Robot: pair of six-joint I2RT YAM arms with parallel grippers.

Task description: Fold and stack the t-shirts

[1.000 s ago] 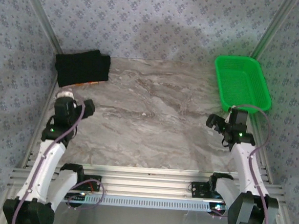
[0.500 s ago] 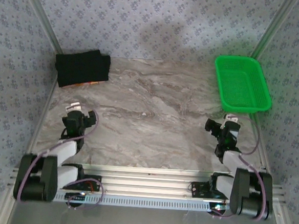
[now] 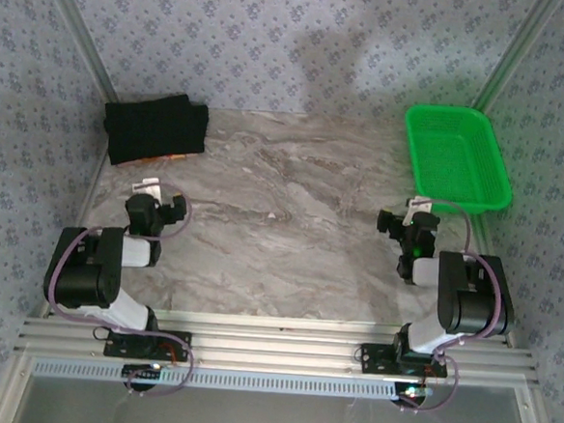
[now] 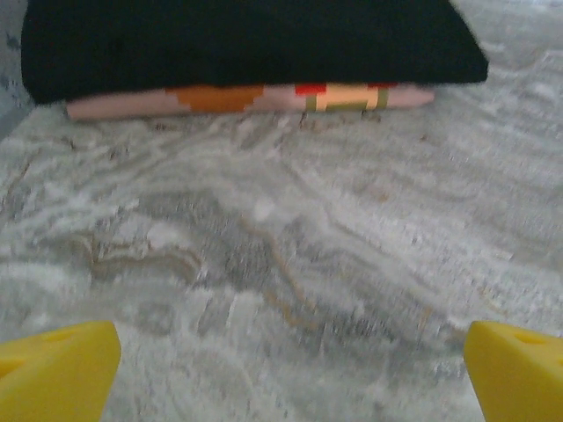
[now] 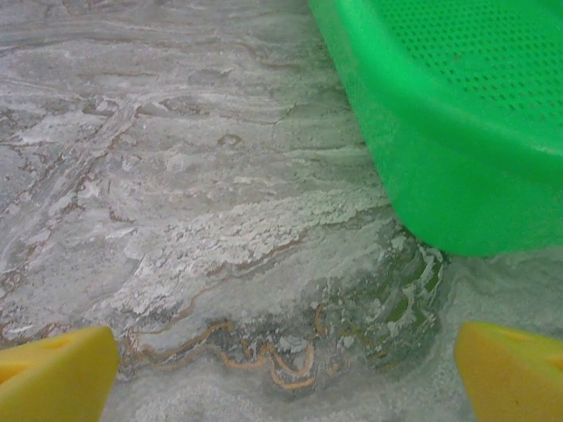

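Black t-shirt folded atop pink t-shirt, far-left corner of table. Left gripper and right gripper both spread, empty. Risk: left arm advancing low nudges stack, skews layers, unfolds protruding pink edge.

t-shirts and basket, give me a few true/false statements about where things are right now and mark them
1. The black t-shirt lies folded on top of the pink t-shirt. True.
2. The two shirts lie inside the green basket. False: they lie on the table at its far left corner, and the basket stands at the far right.
3. The left gripper and the right gripper are both open and hold nothing. True.
4. The left gripper is clamped on the pink t-shirt's edge. False: bare table lies between its fingers and the shirts.
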